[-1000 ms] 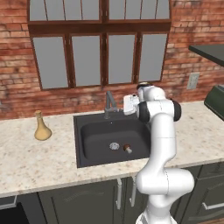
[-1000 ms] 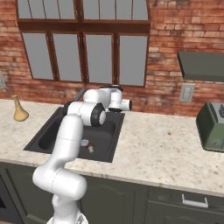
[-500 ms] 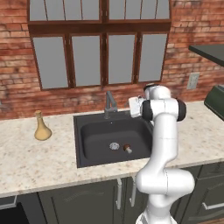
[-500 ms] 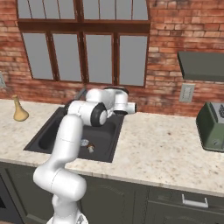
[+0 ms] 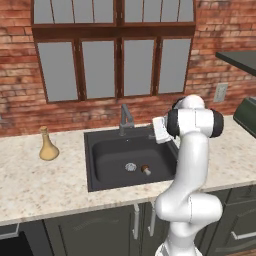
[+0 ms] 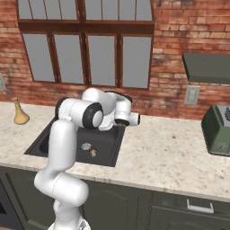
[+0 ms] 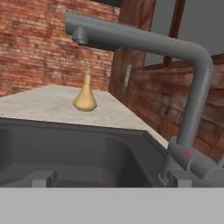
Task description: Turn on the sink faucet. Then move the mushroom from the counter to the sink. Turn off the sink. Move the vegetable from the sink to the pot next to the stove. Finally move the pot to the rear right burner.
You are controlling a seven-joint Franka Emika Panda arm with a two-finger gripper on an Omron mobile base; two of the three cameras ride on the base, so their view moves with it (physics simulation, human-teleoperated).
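Jaws of the gripper [image 7: 107, 179] are spread wide, holding nothing, beside the faucet [image 7: 192, 83]. Mushroom [image 5: 145, 170] lies in the sink [image 5: 100, 177] near the drain. No readable writing anywhere.

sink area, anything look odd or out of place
Nothing stands out. The mushroom lies in the sink basin beside the drain, the faucet stands upright, and no water shows running.

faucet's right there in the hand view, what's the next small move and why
Probably ease the open gripper away from the faucet, to get clear of it. The mushroom already lies in the sink by the drain, no water shows at the spout, and the jaws hold nothing, so whether it's running is unclear.
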